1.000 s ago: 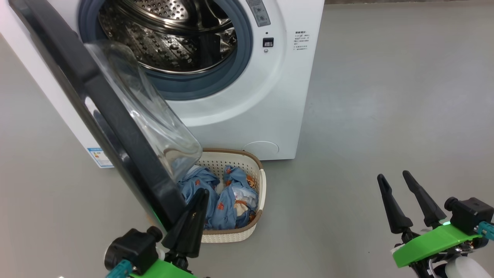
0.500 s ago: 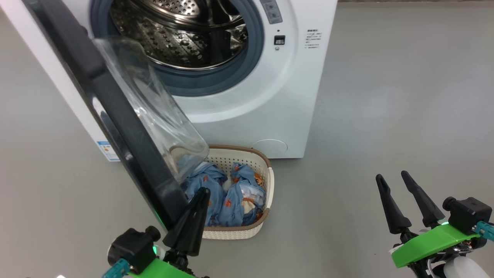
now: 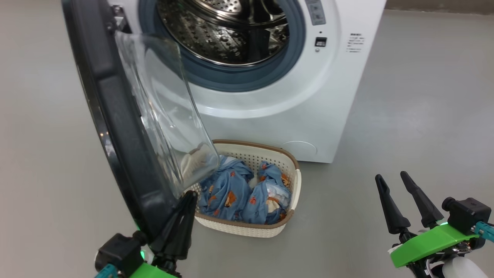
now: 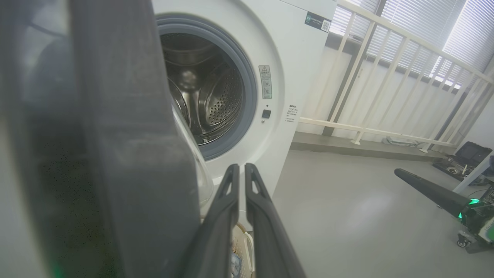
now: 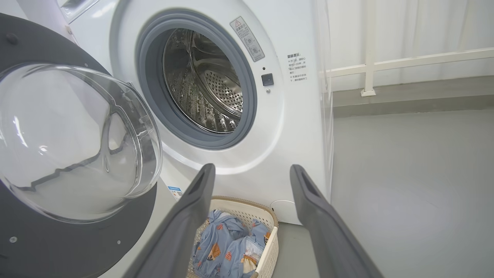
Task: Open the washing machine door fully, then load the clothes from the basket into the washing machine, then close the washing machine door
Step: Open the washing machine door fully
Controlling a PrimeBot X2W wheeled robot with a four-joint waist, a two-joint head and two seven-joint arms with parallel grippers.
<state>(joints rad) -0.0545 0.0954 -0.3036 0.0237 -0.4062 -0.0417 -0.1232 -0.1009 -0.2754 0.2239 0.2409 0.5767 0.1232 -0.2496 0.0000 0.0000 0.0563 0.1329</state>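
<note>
Door (image 3: 119, 127) swung wider; left wrist view adds a railing (image 4: 405, 36).

head: above, looking down | wrists: low, level | shared: washing machine (image 3: 270, 119)

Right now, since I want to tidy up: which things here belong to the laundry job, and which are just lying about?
Job: washing machine, washing machine door, basket, clothes.
Lying about: white railing, window blinds, black box on the floor.

One washer (image 3: 270, 123), one basket (image 3: 295, 181), two garments (image 3: 227, 191)
</note>
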